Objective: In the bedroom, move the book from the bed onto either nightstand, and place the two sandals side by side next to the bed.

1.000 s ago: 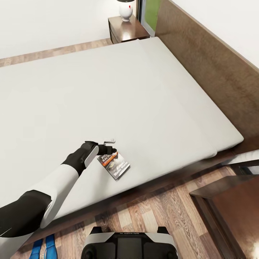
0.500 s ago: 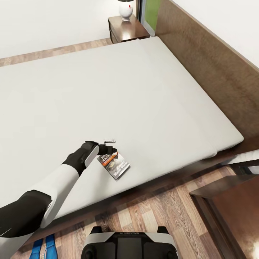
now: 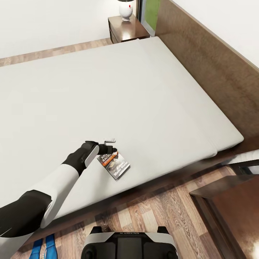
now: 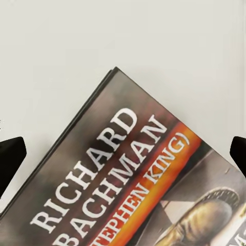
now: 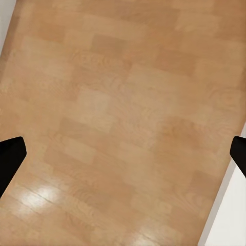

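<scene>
The book (image 3: 115,164), dark with an orange band and white lettering, lies flat on the grey mattress of the bed (image 3: 144,93) near its front edge. My left gripper (image 3: 112,145) hovers open at the book's far end, one finger on either side of that corner. In the left wrist view the book (image 4: 148,184) lies close below, between the two dark fingertips (image 4: 10,156). Two blue sandals (image 3: 43,247) lie side by side on the floor by the bed's front edge. A nightstand (image 3: 127,32) stands at the far side of the bed. My right gripper (image 5: 123,154) is open over bare wood floor.
A white lamp (image 3: 126,10) stands on the far nightstand. The tall brown headboard (image 3: 216,68) runs along the right. A second dark-brown cabinet top (image 3: 230,208) sits at the lower right. My base (image 3: 129,244) is on the plank floor by the bed.
The left gripper's upper finger has shifted very slightly away from the book. Nothing else has moved.
</scene>
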Controlling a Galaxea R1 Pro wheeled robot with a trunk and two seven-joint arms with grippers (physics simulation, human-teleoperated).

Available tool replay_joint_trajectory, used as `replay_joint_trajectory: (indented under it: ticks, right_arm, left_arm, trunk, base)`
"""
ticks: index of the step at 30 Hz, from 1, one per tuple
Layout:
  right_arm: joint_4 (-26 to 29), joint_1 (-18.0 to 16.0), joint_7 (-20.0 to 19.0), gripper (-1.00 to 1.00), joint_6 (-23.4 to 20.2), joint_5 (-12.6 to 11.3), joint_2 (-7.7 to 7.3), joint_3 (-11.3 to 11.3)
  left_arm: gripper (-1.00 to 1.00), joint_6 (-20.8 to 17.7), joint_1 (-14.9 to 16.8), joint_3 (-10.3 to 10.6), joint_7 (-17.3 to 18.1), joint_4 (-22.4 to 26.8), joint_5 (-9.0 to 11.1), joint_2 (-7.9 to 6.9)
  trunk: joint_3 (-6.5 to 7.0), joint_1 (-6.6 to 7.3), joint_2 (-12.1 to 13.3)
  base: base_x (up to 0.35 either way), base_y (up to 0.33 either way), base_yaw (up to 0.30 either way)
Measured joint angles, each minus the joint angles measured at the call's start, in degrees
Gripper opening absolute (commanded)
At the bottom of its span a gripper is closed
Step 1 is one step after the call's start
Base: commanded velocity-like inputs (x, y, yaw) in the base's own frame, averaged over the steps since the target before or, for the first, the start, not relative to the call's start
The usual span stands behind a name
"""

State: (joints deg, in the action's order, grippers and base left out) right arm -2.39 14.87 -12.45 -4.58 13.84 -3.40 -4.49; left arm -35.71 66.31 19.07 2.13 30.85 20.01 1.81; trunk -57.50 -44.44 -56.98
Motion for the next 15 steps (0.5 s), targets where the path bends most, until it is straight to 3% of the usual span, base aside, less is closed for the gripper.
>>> replay_joint_trajectory:
  ticks: [15]
  right_arm:
    - [0.03, 0.00, 0.00, 1.00, 0.00, 0.04, 0.06, 0.00]
  left_arm:
    - [1.00, 0.06, 0.03, 0.02, 0.00, 1.13, 0.01, -0.09]
  trunk:
    - [0.00, 0.00, 0.00]
  base:
    - [0.000, 0.000, 0.000]
